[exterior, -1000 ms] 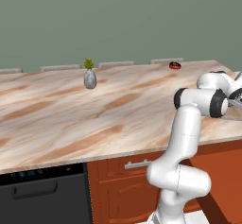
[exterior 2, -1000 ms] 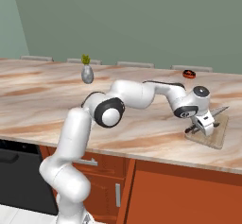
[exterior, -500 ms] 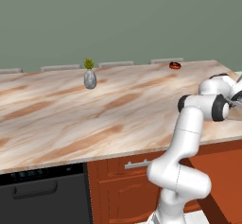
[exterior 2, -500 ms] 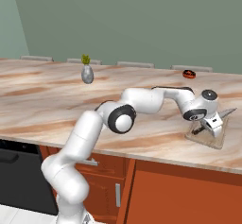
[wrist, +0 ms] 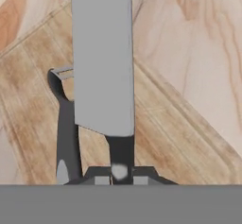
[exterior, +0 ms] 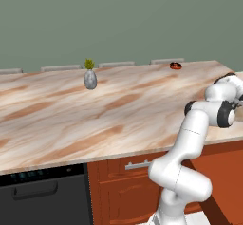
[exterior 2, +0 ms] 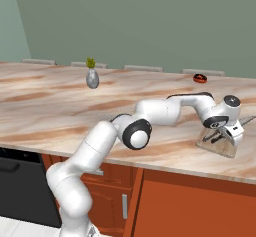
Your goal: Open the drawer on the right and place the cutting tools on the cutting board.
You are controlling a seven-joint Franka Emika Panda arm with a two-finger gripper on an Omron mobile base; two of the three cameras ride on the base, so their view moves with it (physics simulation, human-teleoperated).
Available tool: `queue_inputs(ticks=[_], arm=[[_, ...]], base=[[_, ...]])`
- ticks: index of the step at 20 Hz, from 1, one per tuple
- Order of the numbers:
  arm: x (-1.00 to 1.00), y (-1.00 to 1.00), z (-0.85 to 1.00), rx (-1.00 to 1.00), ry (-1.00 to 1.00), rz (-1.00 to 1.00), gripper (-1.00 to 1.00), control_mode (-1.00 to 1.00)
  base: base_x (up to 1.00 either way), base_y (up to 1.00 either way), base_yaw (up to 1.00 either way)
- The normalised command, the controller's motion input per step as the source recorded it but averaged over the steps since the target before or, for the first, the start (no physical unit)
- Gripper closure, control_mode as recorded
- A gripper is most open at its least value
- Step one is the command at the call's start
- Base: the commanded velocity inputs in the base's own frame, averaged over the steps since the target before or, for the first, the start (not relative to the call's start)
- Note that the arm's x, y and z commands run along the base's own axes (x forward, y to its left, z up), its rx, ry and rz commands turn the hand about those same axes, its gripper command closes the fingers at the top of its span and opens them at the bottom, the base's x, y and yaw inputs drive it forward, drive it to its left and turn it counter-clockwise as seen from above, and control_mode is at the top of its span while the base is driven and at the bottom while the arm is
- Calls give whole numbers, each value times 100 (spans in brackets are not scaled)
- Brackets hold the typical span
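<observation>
My gripper (exterior 2: 230,132) hangs just above the light tan cutting board (exterior 2: 220,149) at the counter's right end. It is shut on a knife (wrist: 103,67) with a broad grey blade; the dark handle runs down between my fingertips (wrist: 120,173). In the hand view the blade points out over the cutting board (wrist: 165,138). A dark-handled peeler (wrist: 66,124) lies flat on the board to the left of the blade, and it shows as a dark tool (exterior 2: 215,138) under the hand. A reddish-brown drawer (exterior: 138,164) with a short silver bar handle sits below the counter edge.
A grey vase with a green sprig (exterior: 90,78) stands on the marbled counter (exterior: 57,119) toward the back. A small red and dark object (exterior 2: 200,78) lies near the back right. A black dishwasher front (exterior: 42,198) is below the counter at left.
The hand has shifted a little to the right over the board with the knife in it, and the forearm has swung further right. The peeler has stayed put.
</observation>
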Motion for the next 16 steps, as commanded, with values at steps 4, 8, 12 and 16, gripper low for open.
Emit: queue_inputs(ticks=[4,8,12,16], arm=[[3,0,-2,0,0,0,-100,-100],[0,0,0,0,0,0,-100,-100],[0,0,0,0,0,0,-100,-100],[-31,0,3,0,-9,0,-100,-100]], base=[[0,0,0],[0,0,0],[0,0,0],[0,0,0]])
